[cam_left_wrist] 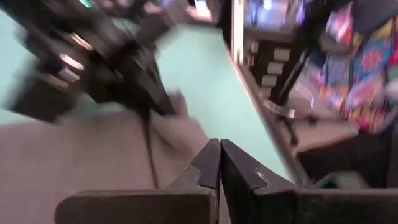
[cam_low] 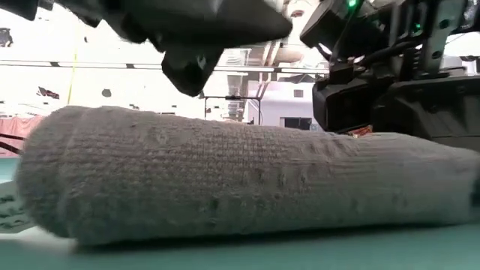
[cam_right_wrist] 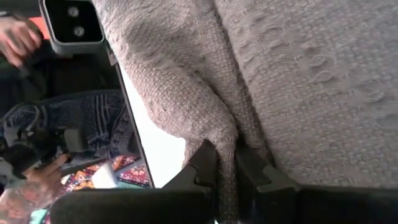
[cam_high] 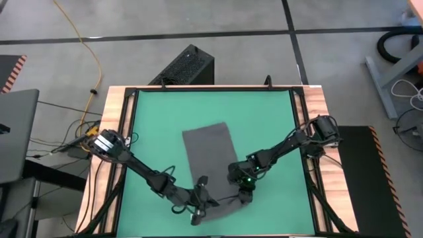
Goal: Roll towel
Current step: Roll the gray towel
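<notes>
The towel (cam_high: pixel 210 158) lies on the green mat (cam_high: pixel 152 119), a little toward the near edge of the table, running from mid-mat down to where both grippers meet. The rolling looks begun but far from done: in the high view most of the cloth is flat and spread toward the far side, and only the near end is gathered up. The low view shows that near end as a thick rounded fold or first turn of a roll (cam_low: pixel 225 180), lying on the mat across the picture. The right gripper (cam_high: pixel 242 192) is at the near right corner of the towel; its wrist view shows its fingers (cam_right_wrist: pixel 202 163) clamped on a pinched ridge of cloth, with a fold draped just beside them. The left gripper (cam_high: pixel 200 205) is over the near left part of the towel; its wrist view shows its fingers (cam_left_wrist: pixel 211 165) closed together with nothing visible between them, moving well above the cloth. Judging from this, one turn at most is made, and nearly the whole length remains to be rolled toward the far end. A person's hands (cam_right_wrist: pixel 31 180) show in the room beyond, away from the table.
</notes>
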You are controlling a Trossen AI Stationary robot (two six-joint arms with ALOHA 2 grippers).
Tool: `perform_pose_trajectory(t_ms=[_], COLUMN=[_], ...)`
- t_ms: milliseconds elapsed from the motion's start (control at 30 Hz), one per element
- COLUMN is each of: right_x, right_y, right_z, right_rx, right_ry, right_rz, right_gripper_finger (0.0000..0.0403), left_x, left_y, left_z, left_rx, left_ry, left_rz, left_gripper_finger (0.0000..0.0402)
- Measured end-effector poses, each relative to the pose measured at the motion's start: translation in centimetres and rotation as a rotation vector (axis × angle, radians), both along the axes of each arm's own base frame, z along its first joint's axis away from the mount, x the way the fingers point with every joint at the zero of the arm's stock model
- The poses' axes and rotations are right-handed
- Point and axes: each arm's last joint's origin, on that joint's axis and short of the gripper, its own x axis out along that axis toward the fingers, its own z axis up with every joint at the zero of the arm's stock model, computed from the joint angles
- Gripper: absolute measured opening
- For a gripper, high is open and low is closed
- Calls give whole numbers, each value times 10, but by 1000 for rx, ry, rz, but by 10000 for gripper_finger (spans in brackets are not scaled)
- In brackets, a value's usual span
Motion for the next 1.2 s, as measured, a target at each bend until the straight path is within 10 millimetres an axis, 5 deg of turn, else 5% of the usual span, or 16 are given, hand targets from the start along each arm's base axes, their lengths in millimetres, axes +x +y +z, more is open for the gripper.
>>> perform_pose_trajectory(t_ms=[233, 467, 733, 1200], right_x=[5, 5, 5, 5], right_y=[-11, -11, -11, -11], right_z=[1, 1, 1, 2], right_rx=[0, -4, -9, -17], right_ry=[-26, -43, -55, -54], right_rz=[-21, -5, 1, -8], right_gripper_finger=[40, 40, 40, 41], left_x=[17, 20, 22, 26], left_y=[-11, -10, -7, 5], left_z=[-15, -13, -34, -52], left_rx=[92, 150, 95, 60], left_ry=[166, 199, 259, 310], left_rz=[-10, 66, 107, 135], left_gripper_finger=[21, 100, 169, 129])
